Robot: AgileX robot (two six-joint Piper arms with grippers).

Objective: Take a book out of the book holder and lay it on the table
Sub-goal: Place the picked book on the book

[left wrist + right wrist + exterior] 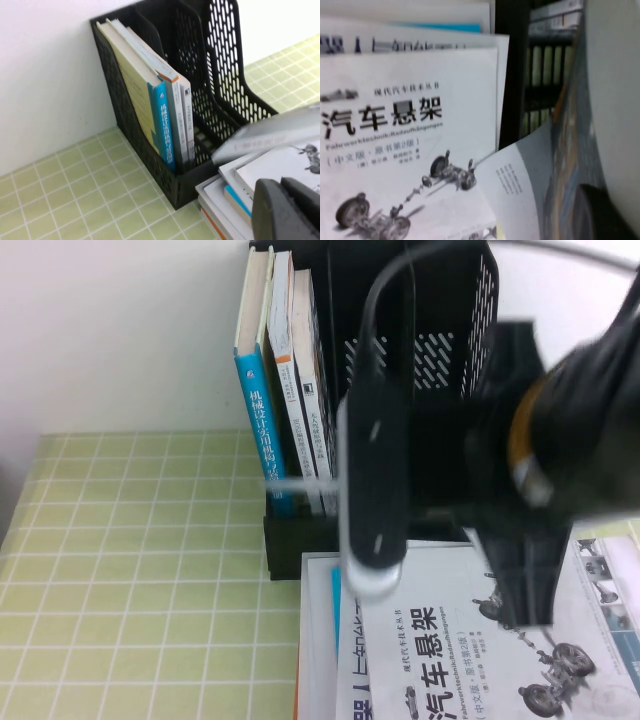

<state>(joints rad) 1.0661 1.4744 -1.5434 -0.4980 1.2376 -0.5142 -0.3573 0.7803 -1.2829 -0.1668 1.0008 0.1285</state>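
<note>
High view: the book (520, 185), thin and bent, hangs clamped in the right tool (600, 210) above a white car-chassis book (480, 640) lying near the rack (440, 350). The left tool (287, 210) sits high by that stack; I cannot tell its state. Green gridded desk (130, 570), white wall behind.

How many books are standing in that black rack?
3, side by side in the book holder's left compartment: a blue-spined book, an orange-topped book, a white-spined book; more could hide between. The right gripper grips the book before the holder; the left gripper sits near the lying books.
</note>
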